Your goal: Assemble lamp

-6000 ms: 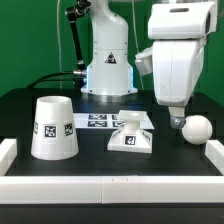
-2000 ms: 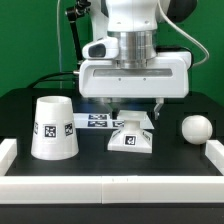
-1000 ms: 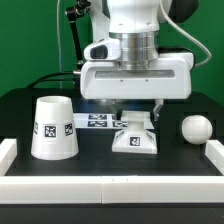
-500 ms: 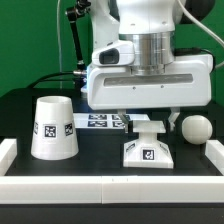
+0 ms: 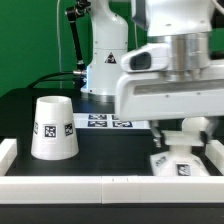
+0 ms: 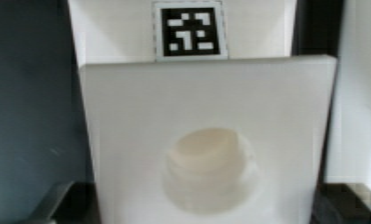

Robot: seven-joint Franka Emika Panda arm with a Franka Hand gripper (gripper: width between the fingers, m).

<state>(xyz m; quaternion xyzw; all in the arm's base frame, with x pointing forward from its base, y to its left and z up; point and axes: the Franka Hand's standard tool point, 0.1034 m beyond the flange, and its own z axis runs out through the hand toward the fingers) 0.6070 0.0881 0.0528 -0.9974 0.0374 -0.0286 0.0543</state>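
The lamp base [image 5: 172, 163], a low white square block with a tag on its front, sits at the front of the exterior view's right side, close to the white rail. My gripper [image 5: 178, 148] stands over it with a finger on each side, shut on it. In the wrist view the base [image 6: 200, 100] fills the space between my dark fingertips [image 6: 54, 203], with its round socket [image 6: 212, 172] showing. The tapered shade [image 5: 53, 127] stands upright on the exterior view's left. The bulb is mostly hidden behind my hand.
The marker board [image 5: 103, 121] lies flat at mid-table in front of the robot's pedestal [image 5: 103, 70]. White rails border the black table at the front [image 5: 90, 186], the exterior view's left [image 5: 8, 150] and its right [image 5: 216, 150].
The base has travelled with my gripper from the table's middle toward the front of the exterior view's right side. The shade has not moved.
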